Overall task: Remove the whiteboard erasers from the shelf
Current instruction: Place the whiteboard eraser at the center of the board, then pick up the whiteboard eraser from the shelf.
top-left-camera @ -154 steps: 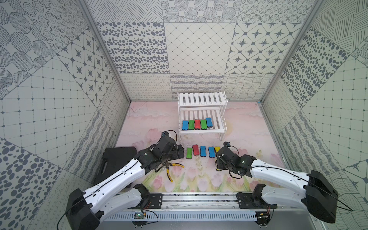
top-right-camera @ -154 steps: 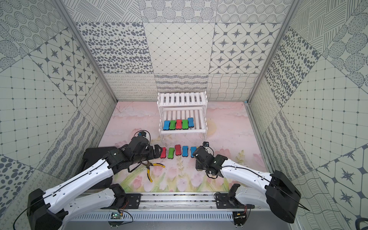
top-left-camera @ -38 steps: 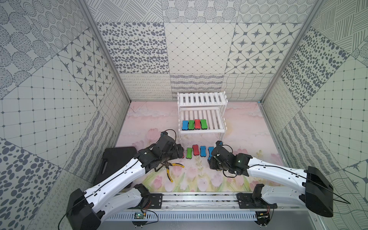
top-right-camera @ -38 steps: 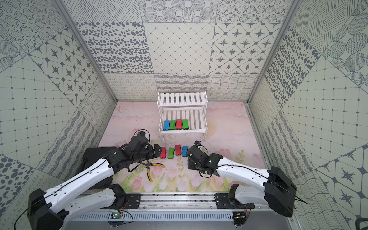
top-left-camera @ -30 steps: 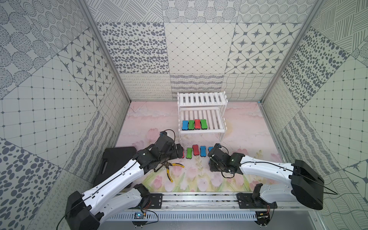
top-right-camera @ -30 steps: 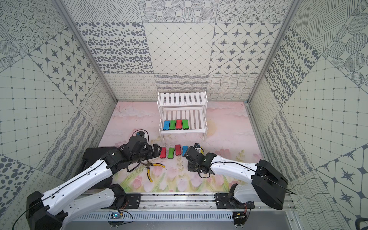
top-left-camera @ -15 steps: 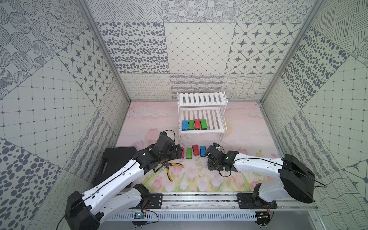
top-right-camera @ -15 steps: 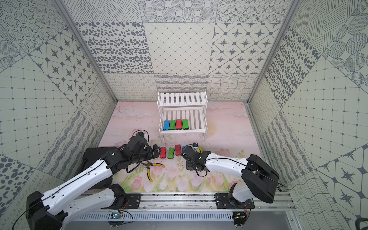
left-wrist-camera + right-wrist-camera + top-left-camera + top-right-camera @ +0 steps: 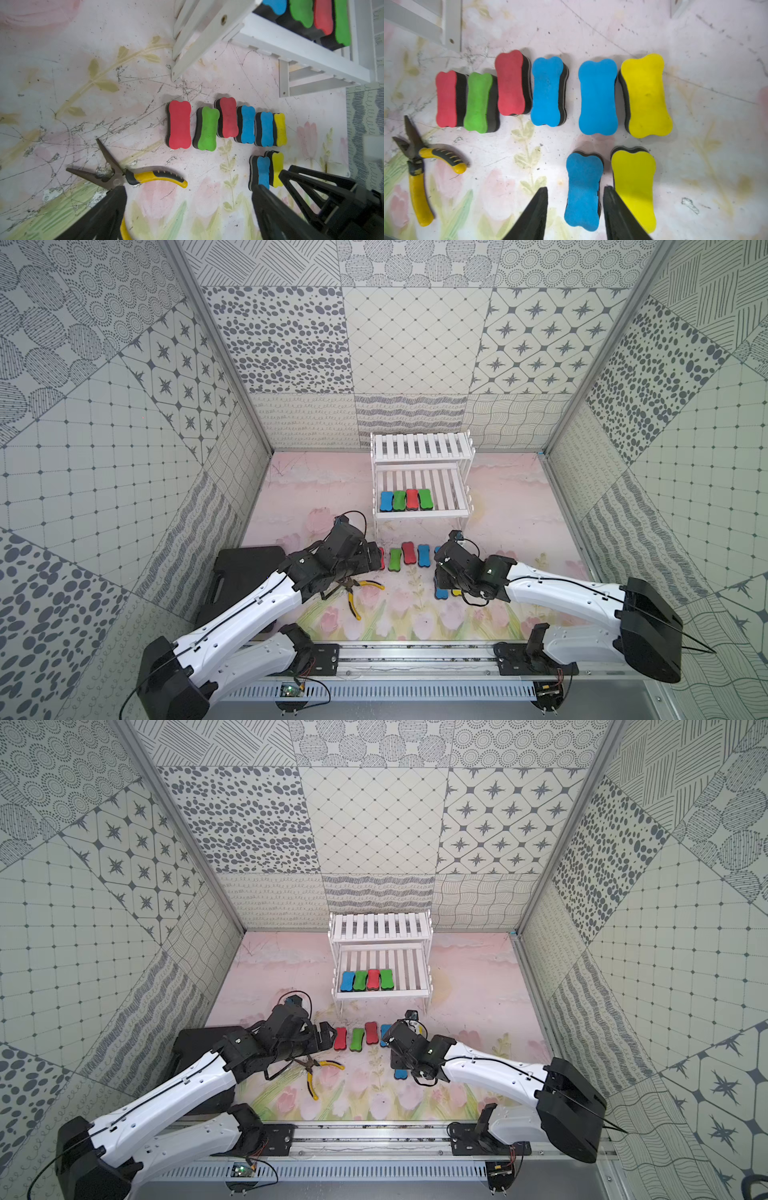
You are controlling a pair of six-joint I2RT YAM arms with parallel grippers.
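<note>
The white shelf [image 9: 422,513] stands at the back, with several whiteboard erasers on its lower tier: blue [image 9: 386,501], green, red [image 9: 412,499] and green. More erasers lie in a row on the floor in front [image 9: 548,91]. Nearer, a blue eraser [image 9: 583,191] lies flat next to a yellow one [image 9: 633,187]. My right gripper [image 9: 575,190] is moving above that blue eraser, open, with both fingers clear of its sides. My left gripper [image 9: 187,191] hangs wide open and empty over the floor by the row's red end [image 9: 340,1039].
Yellow-handled pliers [image 9: 359,589] lie open on the floor just below my left gripper. A black case [image 9: 245,568] sits at the left under the left arm. Patterned walls enclose the floor on three sides.
My right gripper carried a blue eraser from the shelf down to the floor, and in the last second its jaws spread off it. The left arm has stayed put.
</note>
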